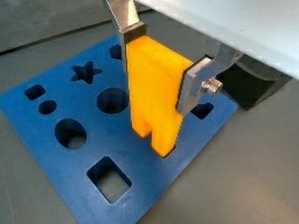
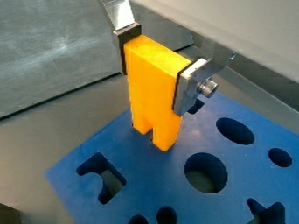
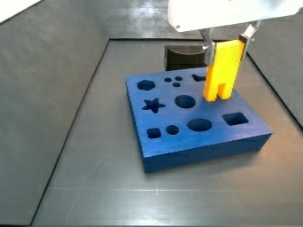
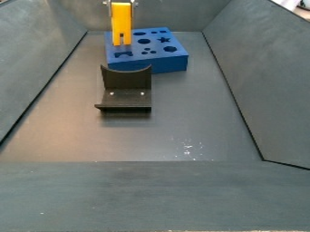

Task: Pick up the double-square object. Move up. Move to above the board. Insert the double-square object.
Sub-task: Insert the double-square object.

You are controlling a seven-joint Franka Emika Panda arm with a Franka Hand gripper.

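Double-square object [image 1: 156,96]: yellow bar, upright, prongs down, suspended over the board [image 1: 70,179]; prong tips at or just above the board's top near its edge, contact not discernible. End effector [image 1: 163,63]: reaches down from above in a side view [image 3: 229,37], fingers [image 1: 195,83] clenched on the bar's upper part, one plate on each side. Board: blue block resting on the counter [image 3: 83,191]. Fixture [image 4: 125,88]: dark bracket, standing beside the board.
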